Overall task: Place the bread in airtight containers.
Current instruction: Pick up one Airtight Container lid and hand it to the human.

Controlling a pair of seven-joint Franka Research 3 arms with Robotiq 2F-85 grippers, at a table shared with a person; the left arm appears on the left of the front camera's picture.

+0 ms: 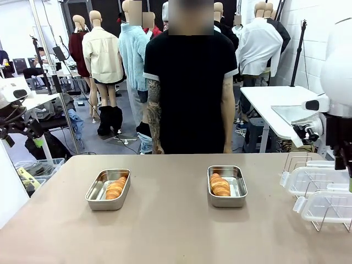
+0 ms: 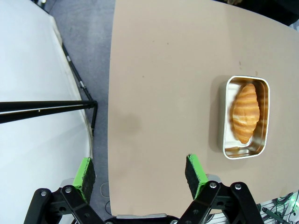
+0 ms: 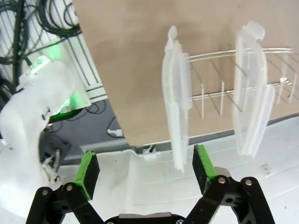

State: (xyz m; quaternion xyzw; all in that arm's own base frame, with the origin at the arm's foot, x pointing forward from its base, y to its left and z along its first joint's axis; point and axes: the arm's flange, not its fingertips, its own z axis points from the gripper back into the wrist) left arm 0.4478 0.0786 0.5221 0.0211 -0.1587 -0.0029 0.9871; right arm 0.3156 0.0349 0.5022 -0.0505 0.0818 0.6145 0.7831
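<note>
2 steel tins sit uncovered on the tan table (image 1: 165,231), well apart, 1 croissant in each. L tin (image 1: 98,191): croissant (image 1: 116,187) lies along its R half. R tin (image 1: 238,186): croissant (image 1: 220,185) lies along its L half. 2 clear lids (image 1: 309,179) are slotted in a wire rack (image 1: 295,159) at the table's R edge, apart from both tins. Person (image 1: 190,82) in a black tee stands at the far side, arms down.

L gripper (image 2: 140,171): fingers spread wide, nothing btwn the green pads (image 2: 85,171), hanging over the table's edge. In its wrist view the L tin w/ its croissant lies off to 1 side, well clear of the fingers.

R gripper (image 3: 145,167): also spread wide and empty, above the rack end of the table. In its wrist view the lids stand on edge just ahead of the fingertips, not touching.
</note>
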